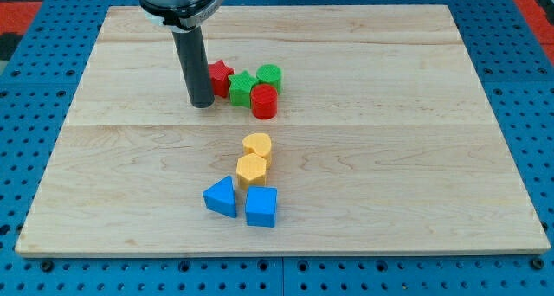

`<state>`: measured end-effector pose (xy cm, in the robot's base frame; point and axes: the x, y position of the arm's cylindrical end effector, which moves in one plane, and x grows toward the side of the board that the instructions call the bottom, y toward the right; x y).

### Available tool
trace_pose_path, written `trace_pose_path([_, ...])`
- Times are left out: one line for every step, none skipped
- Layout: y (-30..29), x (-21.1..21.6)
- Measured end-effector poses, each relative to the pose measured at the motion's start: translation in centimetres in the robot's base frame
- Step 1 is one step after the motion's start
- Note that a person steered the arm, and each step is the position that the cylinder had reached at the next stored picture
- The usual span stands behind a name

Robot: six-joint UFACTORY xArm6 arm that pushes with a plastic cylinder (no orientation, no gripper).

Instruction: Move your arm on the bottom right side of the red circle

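The red circle point(264, 101) is a short red cylinder above the board's middle. It touches a green star point(241, 86) on its upper left and a green round block point(269, 75) above it. A red star point(220, 76) lies left of the green star, partly hidden by my rod. My tip point(202, 105) rests on the board to the left of the red circle, just below and left of the red star, about a block's width from the green star.
Two yellow blocks point(257, 146) point(251, 169) sit stacked in a column below the cluster. A blue triangle point(222, 196) and a blue cube-like block point(261, 207) lie beneath them. The wooden board point(415, 140) rests on a blue pegboard point(528, 88).
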<state>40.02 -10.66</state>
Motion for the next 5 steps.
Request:
trace_pose_path([1.0,3.0])
trace_pose_path([0.6,6.4])
trace_pose_path([-2.0,11.2])
trace_pose_path([-7.7,16.5])
trace_pose_path([-5.8,21.0])
